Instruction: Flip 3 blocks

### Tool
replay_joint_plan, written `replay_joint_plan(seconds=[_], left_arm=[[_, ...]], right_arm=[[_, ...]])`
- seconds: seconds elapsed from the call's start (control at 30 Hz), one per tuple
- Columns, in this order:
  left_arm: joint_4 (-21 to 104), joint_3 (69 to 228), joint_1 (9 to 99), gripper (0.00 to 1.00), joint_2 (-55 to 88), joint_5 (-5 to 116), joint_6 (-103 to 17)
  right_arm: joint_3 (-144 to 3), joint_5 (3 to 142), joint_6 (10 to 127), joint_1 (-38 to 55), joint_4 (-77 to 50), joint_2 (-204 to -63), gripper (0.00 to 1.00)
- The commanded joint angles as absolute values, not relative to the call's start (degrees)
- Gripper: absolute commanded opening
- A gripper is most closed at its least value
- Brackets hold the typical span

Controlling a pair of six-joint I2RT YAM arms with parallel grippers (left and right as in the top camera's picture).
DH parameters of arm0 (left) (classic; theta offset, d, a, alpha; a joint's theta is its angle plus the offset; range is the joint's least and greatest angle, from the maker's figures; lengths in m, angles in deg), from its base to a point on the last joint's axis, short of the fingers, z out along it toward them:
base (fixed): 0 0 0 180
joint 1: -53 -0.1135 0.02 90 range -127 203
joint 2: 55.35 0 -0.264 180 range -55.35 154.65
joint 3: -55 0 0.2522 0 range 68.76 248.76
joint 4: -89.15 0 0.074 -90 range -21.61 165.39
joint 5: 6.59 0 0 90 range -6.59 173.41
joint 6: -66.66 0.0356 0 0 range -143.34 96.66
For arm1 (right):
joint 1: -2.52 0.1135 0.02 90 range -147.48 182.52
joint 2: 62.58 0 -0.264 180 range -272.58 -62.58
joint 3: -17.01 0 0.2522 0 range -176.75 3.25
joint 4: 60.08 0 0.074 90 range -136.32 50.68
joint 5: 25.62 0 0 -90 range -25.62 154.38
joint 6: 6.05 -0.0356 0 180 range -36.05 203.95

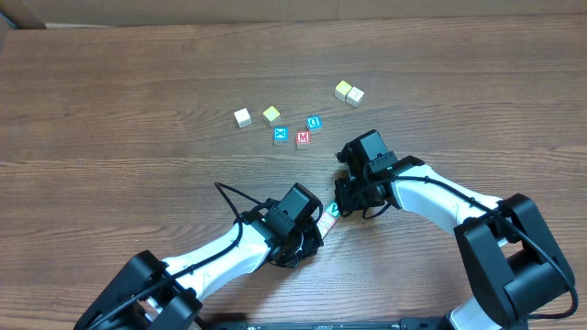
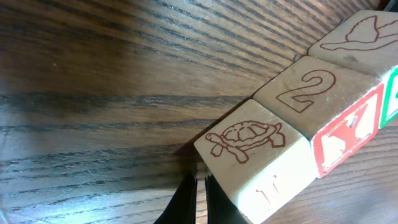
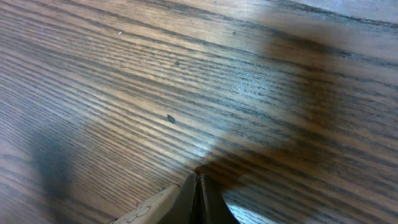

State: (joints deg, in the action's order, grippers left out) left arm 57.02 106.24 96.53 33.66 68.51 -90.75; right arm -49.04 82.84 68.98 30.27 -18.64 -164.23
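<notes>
**Flanking three blocks (image 1: 331, 210) on the bench (image 1: 138, 110)**

They sit touching in a row, robot-side of the red M cube (image 1: 303, 139). Both the left end effector (image 2: 200, 182) and the right end effector (image 3: 199, 182) are pinched together, empty, at the row's ends. Nudging with closed tips could scatter the row instead of flipping it. Readable: "2", red Y.

table (image 2: 93, 74): grained wood, slight sheen | blocks (image 2: 255, 155): pale matt wood
</notes>
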Motion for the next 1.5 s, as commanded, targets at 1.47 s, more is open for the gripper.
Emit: replay_joint_plan(seconds=[1.47], left_arm=[[62.0,106.7,97.4,0.04,36.9,69.0,-90.7]], right_arm=[[-48.1,86.9,64.6,33.7,-19.3,-165.3,0.04]])
